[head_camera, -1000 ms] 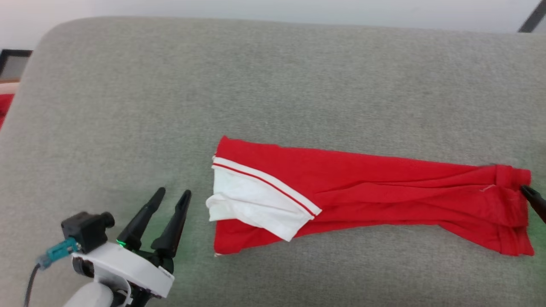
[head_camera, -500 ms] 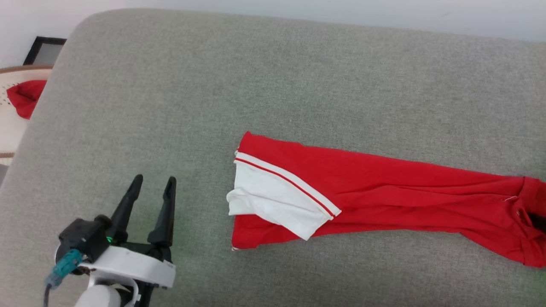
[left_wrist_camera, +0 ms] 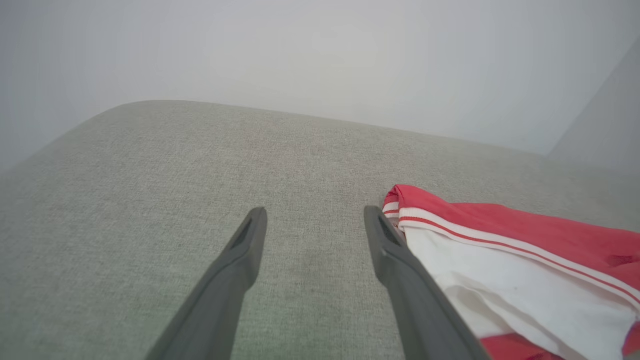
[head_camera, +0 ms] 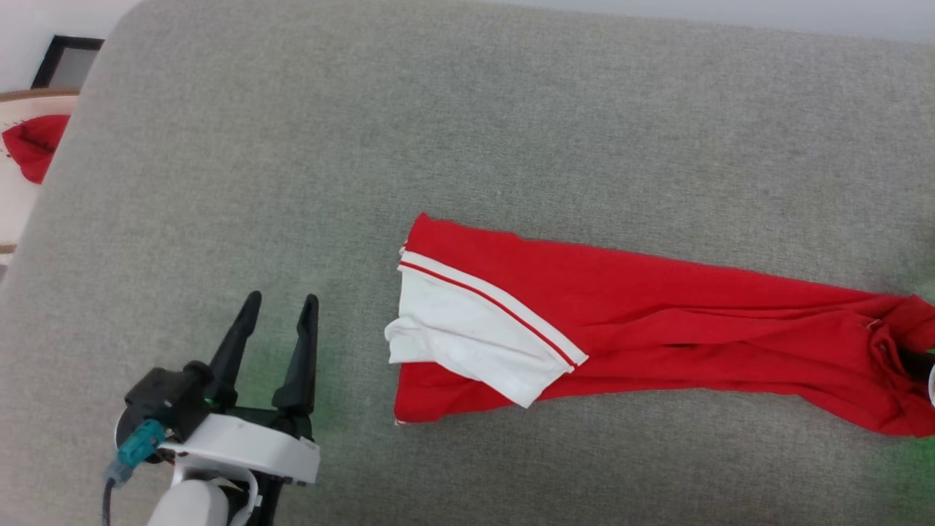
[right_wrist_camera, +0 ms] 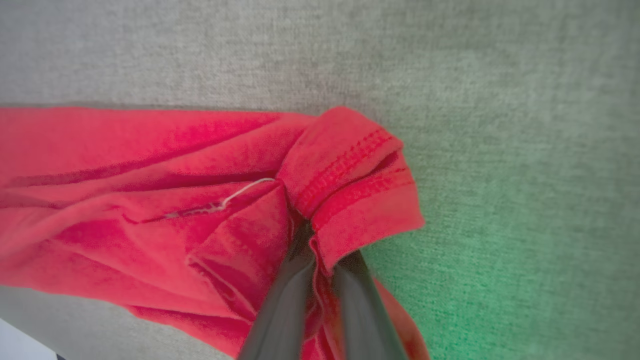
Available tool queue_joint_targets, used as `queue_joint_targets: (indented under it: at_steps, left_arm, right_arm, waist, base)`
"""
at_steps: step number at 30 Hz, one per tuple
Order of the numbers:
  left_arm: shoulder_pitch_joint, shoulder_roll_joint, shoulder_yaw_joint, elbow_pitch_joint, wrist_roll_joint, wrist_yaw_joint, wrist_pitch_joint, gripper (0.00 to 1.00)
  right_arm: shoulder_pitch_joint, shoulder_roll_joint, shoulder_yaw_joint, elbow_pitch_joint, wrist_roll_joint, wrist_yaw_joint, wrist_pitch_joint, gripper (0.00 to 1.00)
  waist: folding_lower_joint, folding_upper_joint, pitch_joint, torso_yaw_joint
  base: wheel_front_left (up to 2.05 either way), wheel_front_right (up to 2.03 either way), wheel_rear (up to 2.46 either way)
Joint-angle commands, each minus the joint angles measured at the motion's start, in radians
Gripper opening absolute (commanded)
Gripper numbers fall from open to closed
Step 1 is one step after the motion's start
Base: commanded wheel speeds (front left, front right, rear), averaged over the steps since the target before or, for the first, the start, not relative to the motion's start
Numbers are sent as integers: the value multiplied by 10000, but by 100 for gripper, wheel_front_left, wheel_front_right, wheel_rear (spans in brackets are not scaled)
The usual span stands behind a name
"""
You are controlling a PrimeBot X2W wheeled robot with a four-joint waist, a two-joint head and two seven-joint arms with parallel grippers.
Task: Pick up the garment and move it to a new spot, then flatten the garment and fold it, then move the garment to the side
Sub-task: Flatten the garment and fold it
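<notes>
The garment (head_camera: 657, 321), a red shirt folded into a long strip with a white sleeve (head_camera: 467, 340) edged in red-and-white stripes on top, lies across the grey cushion (head_camera: 438, 131). My left gripper (head_camera: 281, 303) hovers open above the cushion a little left of the sleeve end, touching no cloth; its wrist view has the garment (left_wrist_camera: 525, 235) just right of the right finger (left_wrist_camera: 400, 260). My right gripper (right_wrist_camera: 312, 235) is shut on the garment's hem (right_wrist_camera: 350, 170) at the far right end, with red cloth bunched between the two fingers. In the head view that hold sits at the right edge, mostly cut off.
A cream wicker basket (head_camera: 14, 212) with a plain red cloth (head_camera: 33, 142) stands off the cushion's left edge, beside a dark frame (head_camera: 66, 62). Bare grey cushion stretches behind and to the left of the garment.
My right gripper has shut on the hem and the right end of the garment has bunched up. The head camera has shifted. My left gripper stays open near the same spot.
</notes>
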Motion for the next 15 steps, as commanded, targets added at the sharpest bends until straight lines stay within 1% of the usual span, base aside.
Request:
queue_joint_targets:
  at_steps: [1,4,9,15]
  left_arm:
    - [-42,51,0,-15,79,-33,3,100]
    - [18,123,99,-74,61,-29,5,100]
    - [137,182,324,-216,89,-31,5,100]
    - [271,297,509,-368,-20,-32,5,100]
  right_arm:
    - [261,330,154,267,-40,5,38,0]
    - [161,376,-190,0,-125,2,-230,0]
    - [51,187,-877,-160,-242,-4,-726,0]
    - [169,-170,-2207,-105,-329,-4,-1528,0]
  waist:
    - [0,0,4,-47]
    - [0,0,-1,-191]
    - [0,0,4,-518]
    - [0,0,221,-974]
  base:
    - [0,0,0]
    - [0,0,0]
    - [0,0,0]
    - [0,0,0]
